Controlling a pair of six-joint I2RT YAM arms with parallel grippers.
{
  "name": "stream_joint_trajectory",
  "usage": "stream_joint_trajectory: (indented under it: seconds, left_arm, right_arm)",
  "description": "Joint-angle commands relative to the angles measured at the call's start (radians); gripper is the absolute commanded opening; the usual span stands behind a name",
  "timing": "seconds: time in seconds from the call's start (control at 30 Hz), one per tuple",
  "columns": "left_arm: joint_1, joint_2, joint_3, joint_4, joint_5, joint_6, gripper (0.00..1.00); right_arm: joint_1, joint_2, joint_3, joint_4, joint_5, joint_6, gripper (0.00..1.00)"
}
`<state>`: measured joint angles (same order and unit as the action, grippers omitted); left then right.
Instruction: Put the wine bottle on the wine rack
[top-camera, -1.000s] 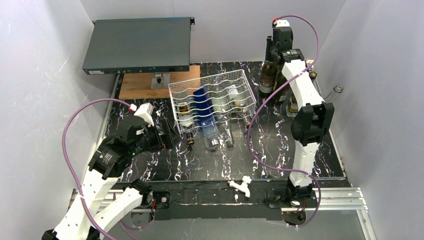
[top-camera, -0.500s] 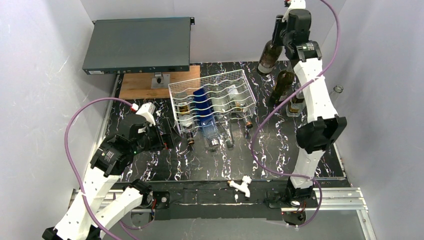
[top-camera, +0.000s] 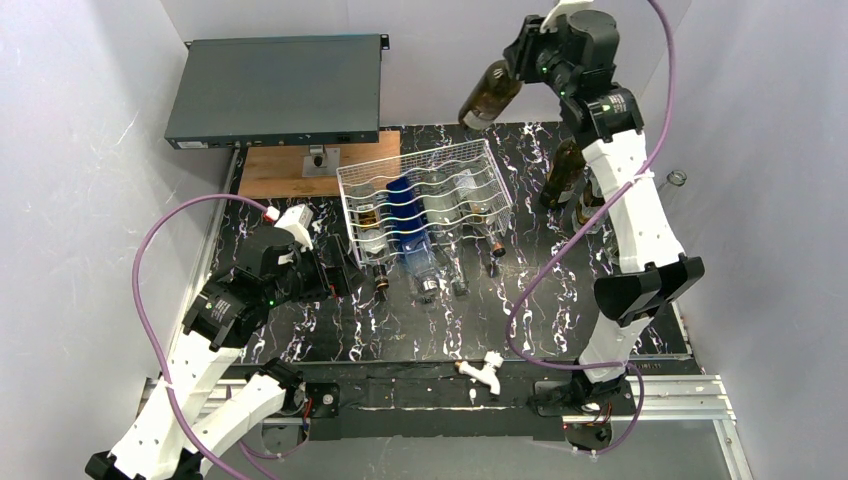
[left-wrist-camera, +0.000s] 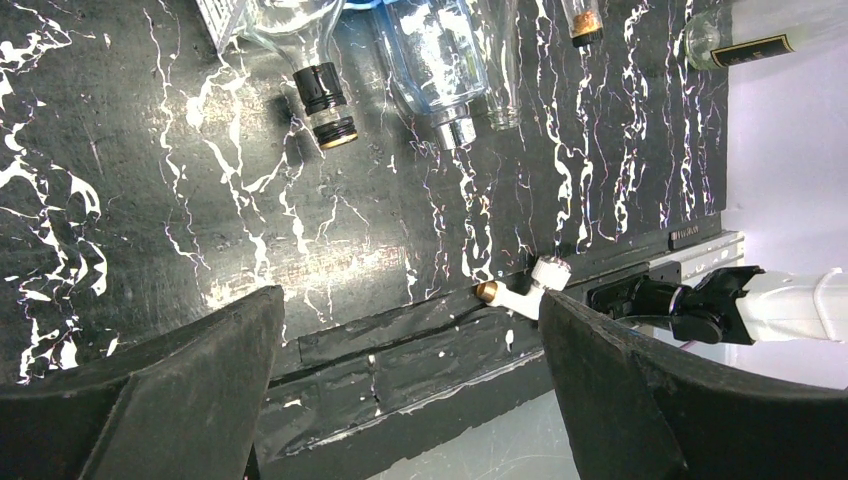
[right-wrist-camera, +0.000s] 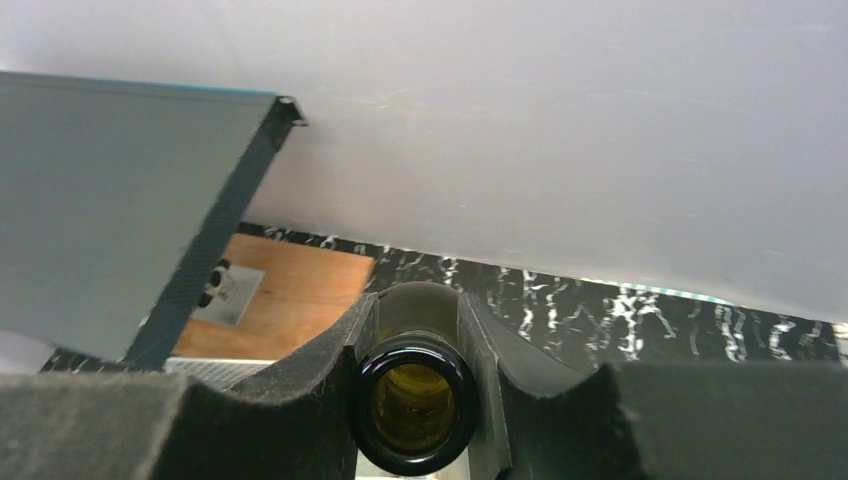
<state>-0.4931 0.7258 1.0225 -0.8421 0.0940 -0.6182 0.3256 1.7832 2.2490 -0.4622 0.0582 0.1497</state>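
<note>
Two arms are in view. The right gripper (top-camera: 524, 62) is clamped on the neck of the wine bottle (top-camera: 490, 92) — a dark brown bottle held in the air and tilted, its base pointing left and down. It hangs above the far edge of the table (top-camera: 300, 330), beyond the far right corner of the wine rack (top-camera: 343, 195), touching neither rack nor table. The right wrist view shows its open mouth between the two pads. The rack sits mid-table and carries several lying bottles, among them a blue bottle (top-camera: 404, 210). Dark bottles (top-camera: 565, 172) stand upright right of the rack, partly hidden by the arm. The left gripper (top-camera: 335, 272) holds nothing — jaws wide apart, well above the table beside the rack's near left corner.
</note>
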Motion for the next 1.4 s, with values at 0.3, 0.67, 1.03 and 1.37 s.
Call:
stream_joint_trajectory:
  seconds: [0.3, 0.67, 1.03, 1.37]
  left_arm:
    - [-0.003, 0.000, 0.021, -0.001, 0.011, 0.005, 0.98]
    - [-0.004, 0.011, 0.016, 0.006, 0.013, 0.011, 0.98]
    - [-0.002, 0.016, 0.021, 0.006, 0.010, 0.018, 0.98]
    - [-0.002, 0.012, 0.016, 0.007, 0.009, 0.020, 0.98]
  right_arm:
    - [0.122, -0.030, -0.057, 0.179, 0.077, -0.070, 0.01]
    - [0.145, -0.049, -0.177, 0.206, 0.137, -0.104, 0.01]
    - [0.150, -0.056, -0.230, 0.252, 0.158, -0.129, 0.01]
    - [0.165, -0.136, -0.399, 0.341, 0.175, -0.146, 0.01]
